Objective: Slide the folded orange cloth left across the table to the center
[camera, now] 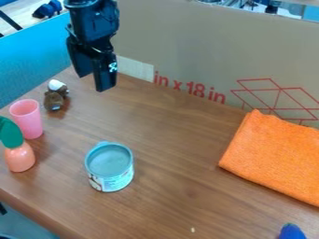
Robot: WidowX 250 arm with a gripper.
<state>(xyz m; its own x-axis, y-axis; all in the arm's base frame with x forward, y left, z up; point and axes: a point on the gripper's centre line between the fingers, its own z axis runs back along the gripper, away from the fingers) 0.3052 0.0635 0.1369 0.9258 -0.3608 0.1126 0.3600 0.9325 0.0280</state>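
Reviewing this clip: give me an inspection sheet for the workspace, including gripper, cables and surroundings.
Surface: brown wood-grain table, small pale fleck near the front edge
Job's things: small brown figure with a white top, nearest the gripper
Clutter: pink plastic cup and peach-coloured, green-topped object at left; round light-blue tub in front; orange cloth at right; blue, green-tipped object, cut off at the bottom edge
Gripper: black two-finger gripper above the table's far side, nothing seen held
Cables: nothing seen on the table
Surroundings: tan cardboard panel with red print behind, blue panel at left
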